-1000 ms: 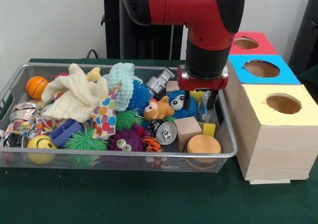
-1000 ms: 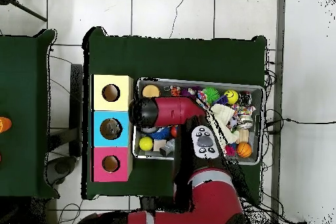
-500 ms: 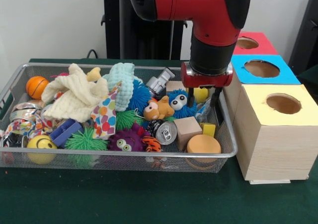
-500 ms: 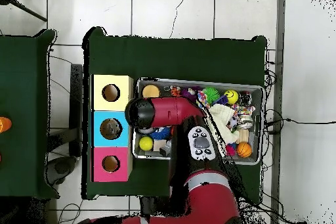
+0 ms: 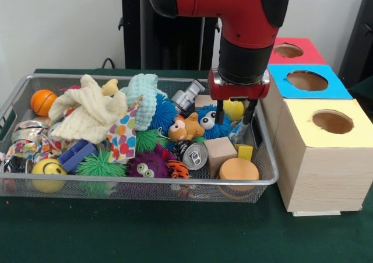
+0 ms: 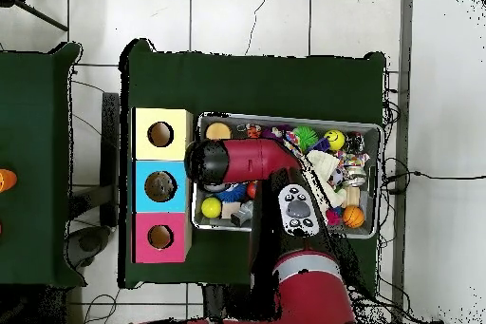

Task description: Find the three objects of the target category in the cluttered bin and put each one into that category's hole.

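Hanging over the right end of the wire mesh bin, the gripper has its two dark fingers spread apart, one on each side of a yellow ball at the bin's back right corner; whether they touch the ball cannot be told from the front view. Just below the ball sits a blue fuzzy toy with googly eyes, and an orange plush animal lies touching its left side. A dented drink can lies in front of them, beside a plain wooden cube and a round wooden disc near the front rim. A small yellow block sits against the right wall.

Further left, a cream knitted cloth drapes over the pile, next to a mint-green knobbly cloth and a spotted paper party hat. A purple spiky ball with eyes, a green spiky ball, a yellow smiley ball and a small basketball fill the rest.

Beside the bin stand three wooden boxes, each with a round hole in its top: yellow box, blue box, red box. In the overhead view the arm covers the bin's end nearest the boxes.
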Robot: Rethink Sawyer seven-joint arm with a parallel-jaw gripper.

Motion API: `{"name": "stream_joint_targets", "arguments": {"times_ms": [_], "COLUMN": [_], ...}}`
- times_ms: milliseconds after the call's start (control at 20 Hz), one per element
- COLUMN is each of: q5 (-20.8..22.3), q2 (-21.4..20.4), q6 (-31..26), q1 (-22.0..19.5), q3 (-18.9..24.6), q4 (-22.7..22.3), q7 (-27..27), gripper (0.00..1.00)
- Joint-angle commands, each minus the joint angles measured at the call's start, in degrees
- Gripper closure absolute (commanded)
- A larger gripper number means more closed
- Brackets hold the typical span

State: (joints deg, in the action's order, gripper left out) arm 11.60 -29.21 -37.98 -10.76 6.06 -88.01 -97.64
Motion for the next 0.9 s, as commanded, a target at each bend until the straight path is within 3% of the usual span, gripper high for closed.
{"name": "stream_joint_targets", "arguments": {"times_ms": [50, 900], "q5": [1.0, 0.23], "q2": [0.77, 2.95], "q6": [-2.32, -0.46], "q1": [-1.41, -0.41], "q3": [1.85, 2.95], "q4": [-3.53, -3.42], "q7": [-1.96, -3.61], "gripper": [0.0, 0.0]}}
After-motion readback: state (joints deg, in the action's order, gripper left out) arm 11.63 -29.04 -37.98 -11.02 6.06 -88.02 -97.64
